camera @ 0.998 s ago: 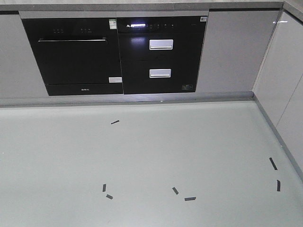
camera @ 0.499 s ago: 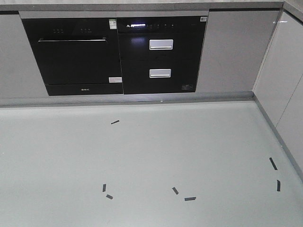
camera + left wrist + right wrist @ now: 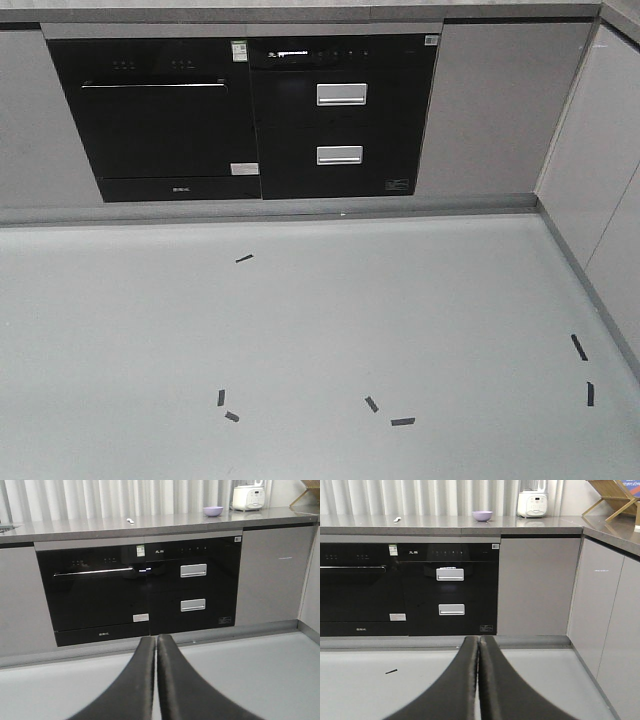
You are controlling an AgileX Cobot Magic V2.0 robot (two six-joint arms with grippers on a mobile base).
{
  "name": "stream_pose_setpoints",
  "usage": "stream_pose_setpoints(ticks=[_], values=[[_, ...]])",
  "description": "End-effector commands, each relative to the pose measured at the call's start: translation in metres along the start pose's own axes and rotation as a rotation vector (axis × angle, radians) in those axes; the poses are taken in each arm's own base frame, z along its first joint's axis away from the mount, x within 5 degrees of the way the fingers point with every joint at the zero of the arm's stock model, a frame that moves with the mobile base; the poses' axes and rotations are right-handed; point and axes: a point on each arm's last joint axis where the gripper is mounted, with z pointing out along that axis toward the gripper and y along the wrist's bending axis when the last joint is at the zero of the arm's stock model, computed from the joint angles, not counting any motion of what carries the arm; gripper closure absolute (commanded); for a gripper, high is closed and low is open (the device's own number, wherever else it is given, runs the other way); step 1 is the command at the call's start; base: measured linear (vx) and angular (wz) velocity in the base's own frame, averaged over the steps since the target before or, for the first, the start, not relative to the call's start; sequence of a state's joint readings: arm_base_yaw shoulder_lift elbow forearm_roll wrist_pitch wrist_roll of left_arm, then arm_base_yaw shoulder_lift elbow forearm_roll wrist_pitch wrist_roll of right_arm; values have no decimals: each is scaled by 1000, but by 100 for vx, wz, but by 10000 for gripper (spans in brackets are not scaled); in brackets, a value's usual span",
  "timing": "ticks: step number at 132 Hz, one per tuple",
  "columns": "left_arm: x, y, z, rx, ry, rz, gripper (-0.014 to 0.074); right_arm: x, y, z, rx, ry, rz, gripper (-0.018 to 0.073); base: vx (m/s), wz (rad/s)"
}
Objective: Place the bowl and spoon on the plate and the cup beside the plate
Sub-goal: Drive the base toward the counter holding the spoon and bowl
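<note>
Left pincer (image 3: 156, 639): fingers pressed together, empty. Right pincer (image 3: 478, 640): same. Both level, aimed at cabinets (image 3: 535, 585); likely travel posture, items out of reach.
Bowl (image 3: 482, 515): lavender, round, smooth, upright on far worktop (image 3: 435, 523), left of white cooker (image 3: 532, 504).
Spoon (image 3: 397, 519): small, pale, lying flat, well left of bowl.
Plate, cup: not seen.

A grey fitted kitchen in flat, even light.
Pale grey floor (image 3: 320, 330) fills the lower front view, marked with short black tape strips (image 3: 402, 421). Along the top stand a black oven (image 3: 160, 120) at upper left and a black two-drawer unit (image 3: 340, 120) with silver handles, flanked by glossy grey cabinet doors (image 3: 490, 110). The wrist views show the grey table (image 3: 445, 527) above them, white pleated curtains (image 3: 100, 497) behind, and a white appliance (image 3: 532, 502) and wooden rack (image 3: 605, 487) at upper right.
</note>
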State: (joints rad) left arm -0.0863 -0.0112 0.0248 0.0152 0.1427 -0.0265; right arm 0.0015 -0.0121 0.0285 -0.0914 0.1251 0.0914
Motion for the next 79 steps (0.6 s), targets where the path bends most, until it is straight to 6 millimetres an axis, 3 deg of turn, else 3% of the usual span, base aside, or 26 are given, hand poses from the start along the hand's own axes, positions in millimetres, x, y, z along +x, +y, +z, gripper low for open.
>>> stream_pose_setpoints(ticks=[1,79], values=[[-3,-1,-1,9,-74,-6,603,-5,1,0,-6,-75,-12,560,3,3],[-3,-1,-1,9,-74,-6,603,-5,1,0,-6,-75,-12,560,9,2]])
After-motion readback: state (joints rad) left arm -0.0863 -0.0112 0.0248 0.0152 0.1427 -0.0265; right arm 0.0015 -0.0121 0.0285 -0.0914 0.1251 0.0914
